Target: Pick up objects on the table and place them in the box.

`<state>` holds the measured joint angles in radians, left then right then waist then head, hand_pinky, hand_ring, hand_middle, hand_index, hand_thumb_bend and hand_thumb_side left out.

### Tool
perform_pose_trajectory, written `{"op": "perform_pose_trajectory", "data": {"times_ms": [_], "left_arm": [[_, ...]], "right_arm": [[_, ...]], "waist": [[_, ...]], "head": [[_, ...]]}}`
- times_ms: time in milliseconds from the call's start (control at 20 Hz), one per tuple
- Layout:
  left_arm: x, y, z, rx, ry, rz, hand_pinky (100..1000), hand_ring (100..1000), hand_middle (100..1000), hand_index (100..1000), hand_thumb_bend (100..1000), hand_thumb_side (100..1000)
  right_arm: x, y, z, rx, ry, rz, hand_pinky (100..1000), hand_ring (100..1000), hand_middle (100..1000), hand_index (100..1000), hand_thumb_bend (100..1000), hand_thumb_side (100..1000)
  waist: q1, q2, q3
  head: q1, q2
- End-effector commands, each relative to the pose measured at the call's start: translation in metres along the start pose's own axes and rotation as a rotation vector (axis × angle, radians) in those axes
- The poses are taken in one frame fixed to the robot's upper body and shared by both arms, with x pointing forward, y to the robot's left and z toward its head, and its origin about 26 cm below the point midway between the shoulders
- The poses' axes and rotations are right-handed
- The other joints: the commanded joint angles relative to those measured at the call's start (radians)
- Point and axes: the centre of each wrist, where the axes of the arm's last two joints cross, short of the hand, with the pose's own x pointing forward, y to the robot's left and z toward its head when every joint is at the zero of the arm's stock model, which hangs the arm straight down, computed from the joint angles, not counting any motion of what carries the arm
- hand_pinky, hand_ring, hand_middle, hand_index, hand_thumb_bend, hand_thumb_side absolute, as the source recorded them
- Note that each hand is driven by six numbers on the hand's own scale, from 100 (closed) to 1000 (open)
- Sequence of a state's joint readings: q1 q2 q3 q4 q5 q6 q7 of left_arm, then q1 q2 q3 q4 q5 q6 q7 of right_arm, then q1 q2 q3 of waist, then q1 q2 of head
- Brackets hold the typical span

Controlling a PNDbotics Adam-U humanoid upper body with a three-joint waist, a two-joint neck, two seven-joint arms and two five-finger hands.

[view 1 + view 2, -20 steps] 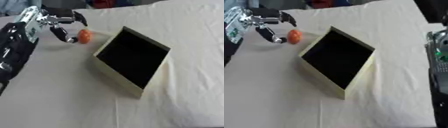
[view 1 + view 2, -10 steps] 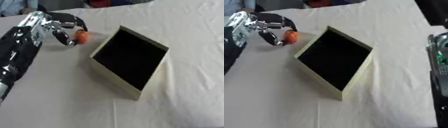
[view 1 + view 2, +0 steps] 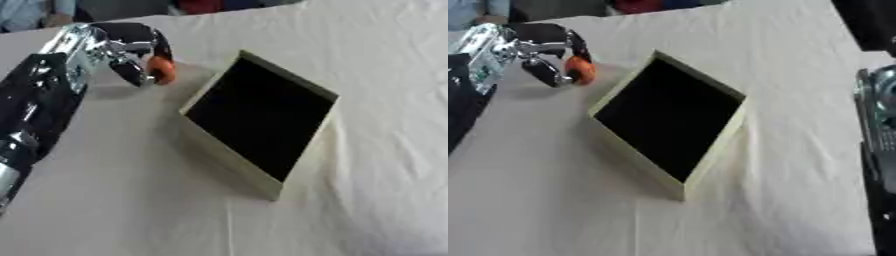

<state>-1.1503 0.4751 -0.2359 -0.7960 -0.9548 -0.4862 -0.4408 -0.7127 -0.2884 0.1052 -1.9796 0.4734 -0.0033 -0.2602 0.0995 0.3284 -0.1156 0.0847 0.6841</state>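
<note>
Left eye view: left hand [image 3: 118,50] curls fingers and thumb round an orange ball [image 3: 161,69], just beside the box [image 3: 259,115] on the table [image 3: 131,200], likely for transfer. Right eye view: right hand [image 3: 878,107] at edge, fingers unclear.

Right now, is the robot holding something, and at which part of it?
The left hand has its fingers and thumb curled round the small round orange object, pinching its sides beside the box.
</note>
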Motion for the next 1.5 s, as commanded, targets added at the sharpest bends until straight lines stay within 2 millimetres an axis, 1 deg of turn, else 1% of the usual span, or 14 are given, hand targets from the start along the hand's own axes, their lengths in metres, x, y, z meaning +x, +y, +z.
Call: {"op": "perform_pose_trajectory", "data": {"times_ms": [50,200,300,550,700,750,800,850,950,1050,1100,1150,1300,1500], "left_arm": [[-0.002,0.029,0.008,0.086,0.012,-0.035,475,651,592,684,100,114],[0.002,0.039,0.010,0.137,-0.002,-0.031,454,621,570,659,100,148],[0.008,0.050,0.012,0.174,-0.021,-0.042,447,610,561,649,100,153],[0.033,0.088,0.015,0.303,-0.108,-0.085,437,598,556,643,100,167],[0.038,0.094,0.017,0.317,-0.121,-0.084,437,598,556,643,100,167],[0.044,0.099,0.016,0.333,-0.142,-0.091,429,588,548,633,100,173],[0.055,0.109,0.013,0.369,-0.183,-0.103,429,587,548,632,100,171],[0.066,0.119,0.011,0.404,-0.223,-0.118,429,587,548,632,100,171],[0.077,0.129,0.011,0.433,-0.254,-0.134,429,587,548,632,100,171],[0.081,0.132,0.011,0.439,-0.263,-0.139,431,590,549,634,100,166],[0.089,0.136,0.010,0.451,-0.293,-0.150,429,588,549,634,100,179],[0.102,0.137,0.005,0.456,-0.340,-0.159,427,585,549,630,100,212],[0.135,0.127,-0.008,0.442,-0.457,-0.157,432,589,550,633,100,210],[0.169,0.114,-0.028,0.373,-0.515,-0.156,436,593,554,638,100,217]], "right_arm": [[0.006,-0.005,-0.006,-0.009,-0.035,0.004,730,816,616,719,100,695],[0.006,-0.005,-0.006,-0.012,-0.038,0.004,732,816,617,719,100,693],[0.007,-0.005,-0.006,-0.014,-0.040,0.004,733,816,617,720,100,693],[0.007,-0.005,-0.007,-0.022,-0.048,0.008,735,815,618,721,100,691],[0.007,-0.005,-0.008,-0.024,-0.049,0.010,735,815,618,721,100,691],[0.008,-0.004,-0.009,-0.032,-0.054,0.005,740,815,620,722,100,688],[0.009,-0.004,-0.010,-0.041,-0.061,0.004,741,814,620,722,100,688],[0.009,-0.004,-0.011,-0.047,-0.064,0.009,741,814,620,722,100,688],[0.009,-0.005,-0.011,-0.053,-0.067,0.016,741,814,620,722,100,688],[0.009,-0.005,-0.011,-0.057,-0.068,0.019,747,816,626,726,100,688],[0.010,-0.005,-0.014,-0.075,-0.077,0.017,747,816,626,726,100,688],[0.011,-0.005,-0.015,-0.091,-0.083,0.016,748,817,627,726,100,690],[0.011,-0.006,-0.017,-0.117,-0.088,0.025,748,816,627,726,100,689],[0.010,-0.006,-0.015,-0.127,-0.083,0.038,747,816,626,726,100,691]], "waist": [[-0.006,-0.023,0.003],[-0.008,-0.027,0.006],[-0.010,-0.031,0.007],[-0.014,-0.038,0.010],[-0.014,-0.038,0.010],[-0.018,-0.042,0.002],[-0.020,-0.043,-0.004],[-0.021,-0.043,-0.002],[-0.021,-0.042,0.001],[-0.022,-0.042,0.001],[-0.026,-0.043,-0.010],[-0.027,-0.043,-0.020],[-0.028,-0.045,-0.027],[-0.025,-0.048,-0.022]], "head": [[0.001,-0.001],[0.000,-0.002],[0.000,-0.002],[0.006,0.002],[0.007,0.002],[0.020,0.004],[0.026,0.003],[0.025,0.002],[0.022,0.000],[0.024,0.000],[0.038,-0.002],[0.047,-0.003],[0.047,-0.005],[0.040,-0.001]]}}
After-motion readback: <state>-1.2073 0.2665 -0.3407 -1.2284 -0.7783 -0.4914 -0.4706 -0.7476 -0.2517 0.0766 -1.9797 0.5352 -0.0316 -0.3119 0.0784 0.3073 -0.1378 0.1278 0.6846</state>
